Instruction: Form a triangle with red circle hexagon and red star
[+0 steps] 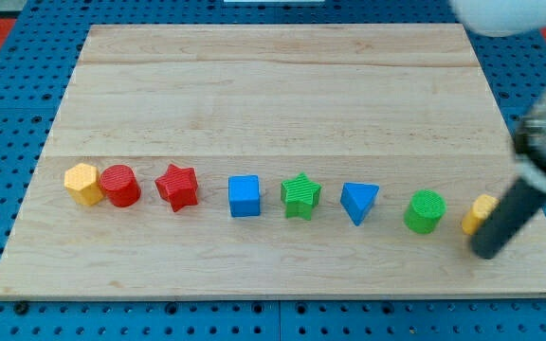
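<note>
Along the lower half of the wooden board [282, 95], 8 blocks sit in a loose row running across the view. At the view's left end is the yellow hexagon [82, 184], and the red circle [120, 186] stands just to its right, the 2 touching or all but touching. A small gap further right lies the red star [177, 187], apart from the circle. So all 3 of the task's blocks are bunched at the left end, nearly in 1 straight line. Past a wider gap comes the blue cube [245, 196], then the green star [300, 196], then the blue triangle [359, 202], each clear of its neighbours and with roughly even spacing. Further right stands the green circle [425, 211], a little lower in the view than the rest. Last is a second yellow block [480, 213] near the board's right edge; my rod partly covers it, so I cannot make out its shape. My tip [486, 253] rests on the board at the view's lower right, just below and beside that yellow block, seemingly touching it, and well apart from the hexagon, red circle and red star at the far end. I carry no gripper, only the dark rod, so nothing is grasped. Around the board shows a blue perforated table [8, 142]
</note>
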Available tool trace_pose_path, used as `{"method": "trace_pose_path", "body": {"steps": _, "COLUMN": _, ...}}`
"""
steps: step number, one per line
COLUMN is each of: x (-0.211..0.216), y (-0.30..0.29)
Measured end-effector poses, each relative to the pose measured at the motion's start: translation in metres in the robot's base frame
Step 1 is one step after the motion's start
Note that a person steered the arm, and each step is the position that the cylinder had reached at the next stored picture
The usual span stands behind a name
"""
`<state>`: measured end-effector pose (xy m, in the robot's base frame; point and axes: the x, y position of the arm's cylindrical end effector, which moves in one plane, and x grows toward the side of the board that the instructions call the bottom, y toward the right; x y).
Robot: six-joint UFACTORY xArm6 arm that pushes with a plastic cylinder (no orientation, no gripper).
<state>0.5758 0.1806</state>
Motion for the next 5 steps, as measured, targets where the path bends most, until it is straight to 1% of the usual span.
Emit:
{"method": "trace_pose_path", "body": {"steps": 1, "x": -0.019, "y": -0.123}}
{"method": "trace_pose_path", "body": {"steps": 2, "x": -0.044, "y": -0.230}}
{"method": "trace_pose_path", "body": {"steps": 4, "x": -0.045, "y": -0.292}}
{"method": "trace_pose_path", "body": {"steps": 5, "x": -0.091, "y": -0.340}}
